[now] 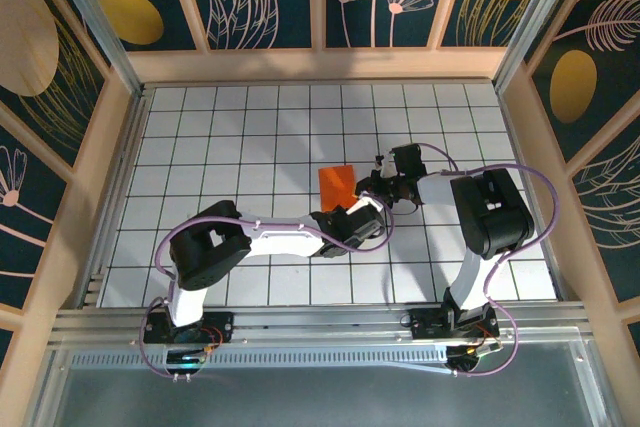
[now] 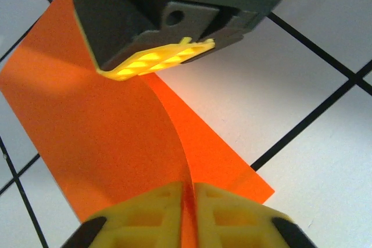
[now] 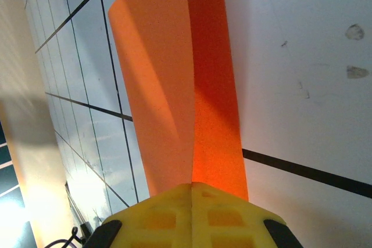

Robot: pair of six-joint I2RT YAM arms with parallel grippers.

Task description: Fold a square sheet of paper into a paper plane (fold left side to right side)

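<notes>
Orange and thin, the sheet of paper lies near the middle of the tabletop, one part flat on the grid and another curling up off it toward my wrists. My left fingers are pinched together on its near edge with the paper running between them. My right fingers are likewise closed tight on an edge of it, just beside the left pair. I judge it to be very light and limp: it bows under its own weight, will crease wherever I press, and could slip or tear if my two grips pull apart. An edge or corner, held shallowly, looks like the only sensible place to take it. There is open grid to the left and on the far side of the sheet, and the wooden frame stands well apart. The tight spot is between my own two wrists, which are very close together.
</notes>
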